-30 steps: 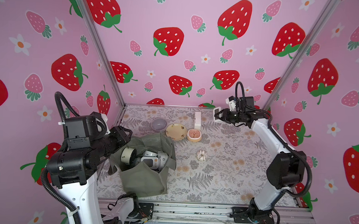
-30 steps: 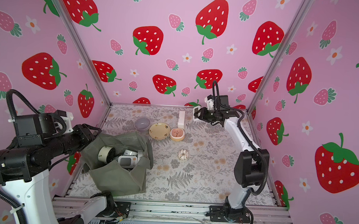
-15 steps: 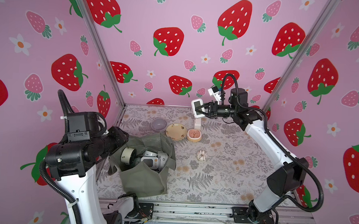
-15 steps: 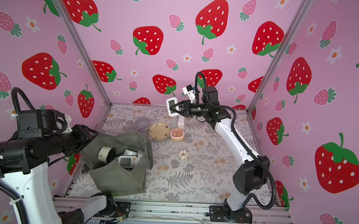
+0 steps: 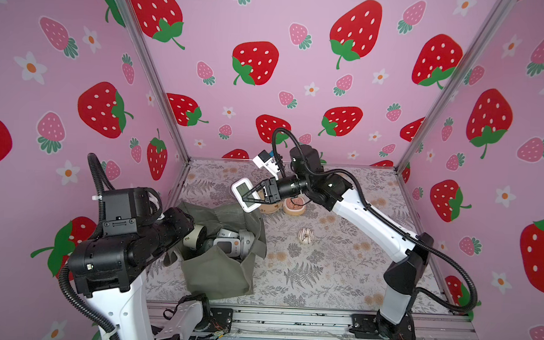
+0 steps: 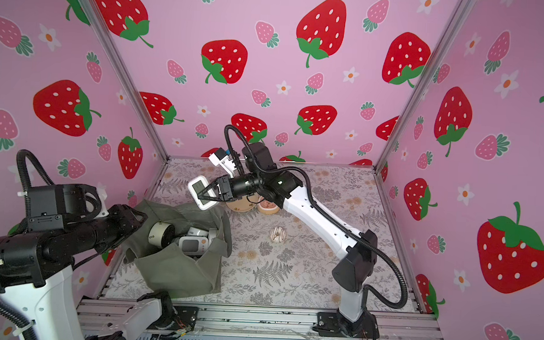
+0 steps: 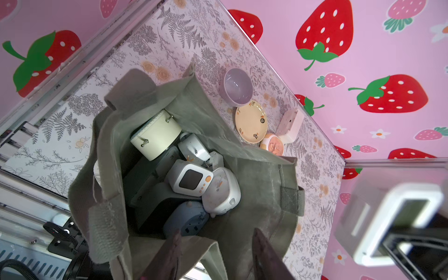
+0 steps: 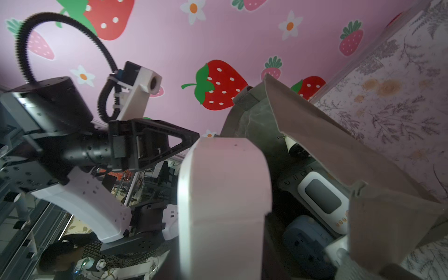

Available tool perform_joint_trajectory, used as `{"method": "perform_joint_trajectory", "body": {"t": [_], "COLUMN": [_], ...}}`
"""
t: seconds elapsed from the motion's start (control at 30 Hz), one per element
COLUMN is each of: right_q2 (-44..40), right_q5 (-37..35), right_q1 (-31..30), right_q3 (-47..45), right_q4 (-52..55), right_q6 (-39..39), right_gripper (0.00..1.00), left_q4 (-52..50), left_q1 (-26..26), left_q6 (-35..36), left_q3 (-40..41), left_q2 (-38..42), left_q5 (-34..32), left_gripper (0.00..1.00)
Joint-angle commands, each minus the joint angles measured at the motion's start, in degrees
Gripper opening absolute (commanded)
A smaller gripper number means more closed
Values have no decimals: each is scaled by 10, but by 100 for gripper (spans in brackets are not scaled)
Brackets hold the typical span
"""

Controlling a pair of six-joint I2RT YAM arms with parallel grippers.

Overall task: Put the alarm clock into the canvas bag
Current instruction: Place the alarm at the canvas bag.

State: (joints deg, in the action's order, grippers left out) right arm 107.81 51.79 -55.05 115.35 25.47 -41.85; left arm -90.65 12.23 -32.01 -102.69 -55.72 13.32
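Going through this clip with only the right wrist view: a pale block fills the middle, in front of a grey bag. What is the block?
Observer: A white alarm clock with a screen, pinched in the right gripper.
Reviewer: Is it inside the canvas bag?
Observer: No. In both top views it is in the air beside the bag's far rim.
Reviewer: Is the left gripper open?
Observer: Yes; the left wrist view shows its fingers apart at the bag's rim.
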Motion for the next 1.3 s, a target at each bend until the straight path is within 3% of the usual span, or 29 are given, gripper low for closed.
{"method": "perform_joint_trajectory", "body": {"t": [0.0,0.2,0.53,0.67,0.83,1.27], "right_q2": [35,100,131,161,192,254], "right_q5": [-63,-144,-327,-358,-345,-232], "right_q1": [-23,-75,-171,-185,-189,-195], "right_q3": [88,171,174,173,169,172], "right_q4": [172,242,219,219,215,265], "right_q6": [131,206,371,426,435,415], "right_gripper": [30,28,29,28,31,57], "left_q4": [-10,16,14,32,58,21], "left_q1": [2,2,2,2,2,2], "left_q6": [-22,-32,-19,-26,-28,2], "left_q3": [39,64,12,6,19,-26], "left_q2": [20,32,9,15,13,-2], "left_q5": [51,75,41,37,43,29], "left_gripper": [49,48,46,46,45,46]}}
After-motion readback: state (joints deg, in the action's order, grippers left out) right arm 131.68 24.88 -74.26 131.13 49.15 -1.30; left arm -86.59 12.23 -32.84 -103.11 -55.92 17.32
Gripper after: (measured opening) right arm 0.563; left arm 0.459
